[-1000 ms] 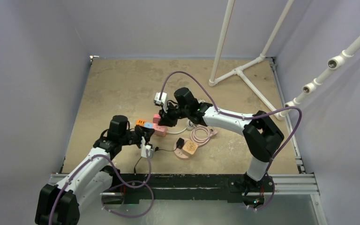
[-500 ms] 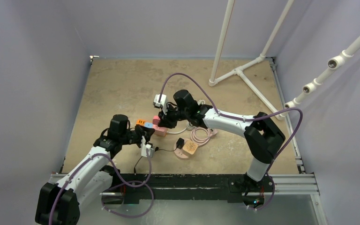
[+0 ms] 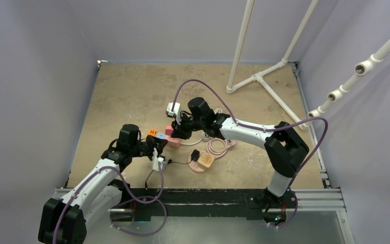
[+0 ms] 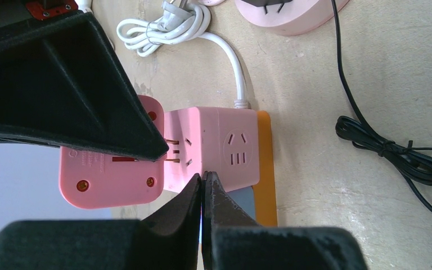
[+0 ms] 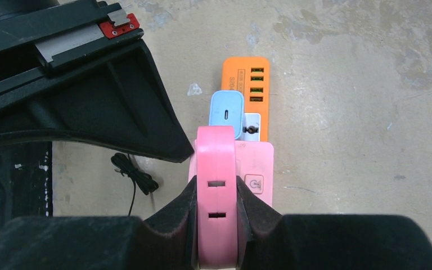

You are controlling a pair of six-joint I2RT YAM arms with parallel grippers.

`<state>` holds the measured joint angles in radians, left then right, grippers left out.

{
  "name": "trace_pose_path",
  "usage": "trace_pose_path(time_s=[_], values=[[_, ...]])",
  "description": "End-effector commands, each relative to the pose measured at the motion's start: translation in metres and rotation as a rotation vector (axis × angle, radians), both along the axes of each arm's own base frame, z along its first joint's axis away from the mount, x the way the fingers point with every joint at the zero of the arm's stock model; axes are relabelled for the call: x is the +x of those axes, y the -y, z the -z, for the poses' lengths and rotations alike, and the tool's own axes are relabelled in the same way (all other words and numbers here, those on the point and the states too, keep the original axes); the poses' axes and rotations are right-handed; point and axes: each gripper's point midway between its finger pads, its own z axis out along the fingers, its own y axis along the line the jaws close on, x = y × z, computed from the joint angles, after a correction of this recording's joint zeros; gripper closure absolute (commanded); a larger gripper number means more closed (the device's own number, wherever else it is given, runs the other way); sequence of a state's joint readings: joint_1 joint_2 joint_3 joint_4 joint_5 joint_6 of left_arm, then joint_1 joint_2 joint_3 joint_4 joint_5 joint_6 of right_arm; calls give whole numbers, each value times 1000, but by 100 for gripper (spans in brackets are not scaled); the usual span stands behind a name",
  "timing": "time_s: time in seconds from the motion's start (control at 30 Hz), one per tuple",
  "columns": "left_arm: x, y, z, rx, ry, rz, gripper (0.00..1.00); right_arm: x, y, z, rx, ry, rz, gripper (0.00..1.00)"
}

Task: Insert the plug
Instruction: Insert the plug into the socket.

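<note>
1. My right end effector (image 5: 216, 197) is pinching the pink plug (image 5: 216, 163) by its flat sides. Its pads are clamped on both faces.
2. The move turns on one relation. In the left wrist view the plug sits left of centre, and its two brass prongs (image 4: 171, 150) point right across a narrow gap into the side face of the pink power cube (image 4: 225, 149). The prong tips are at the slots, but I cannot tell how deep they are. The prong axis runs horizontally in that frame, so I judge the remaining push goes straight along it, toward the right.
3. The right arm carries the plug and is the nearer one for the job. My left end effector (image 4: 202, 180) has its fingers pressed together and holds nothing. Its tips are at the cube's lower edge in that frame and seem to touch it, probably as a brace.
4. The cube lies on the tan, mottled table (image 3: 127, 96), against an orange USB strip (image 5: 246, 79) with a blue charger (image 5: 228, 109) plugged in.
5. There is little room around the cube. A coiled white cord (image 4: 166, 25) is at upper centre and a black cable (image 4: 394, 152) at the right. The white pipe frame (image 3: 254, 76) stands well apart.
</note>
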<state>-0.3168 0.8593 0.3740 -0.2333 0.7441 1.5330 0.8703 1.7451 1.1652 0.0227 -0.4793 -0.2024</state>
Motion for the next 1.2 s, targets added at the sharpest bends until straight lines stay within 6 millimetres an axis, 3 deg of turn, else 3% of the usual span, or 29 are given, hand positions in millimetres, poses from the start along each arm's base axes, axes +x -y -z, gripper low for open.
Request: trace_pose_path(time_s=[0.0,0.23,0.67,1.03,1.17], values=[[-15,-3,17,35,-87,15,100,-14,4,21,-76,-54,-22,100],[-17,-3,18,42,-86,22,100,-4,6,30,-125,-43,8,100],[-15,-3,16,40,-83,21,100,-19,9,36,-140,-68,-13,100],[-6,3,-13,-20,49,31,100,-23,11,41,-149,-80,-27,100],[-4,5,-15,-19,46,38,100,-23,11,43,-159,-85,-22,100]])
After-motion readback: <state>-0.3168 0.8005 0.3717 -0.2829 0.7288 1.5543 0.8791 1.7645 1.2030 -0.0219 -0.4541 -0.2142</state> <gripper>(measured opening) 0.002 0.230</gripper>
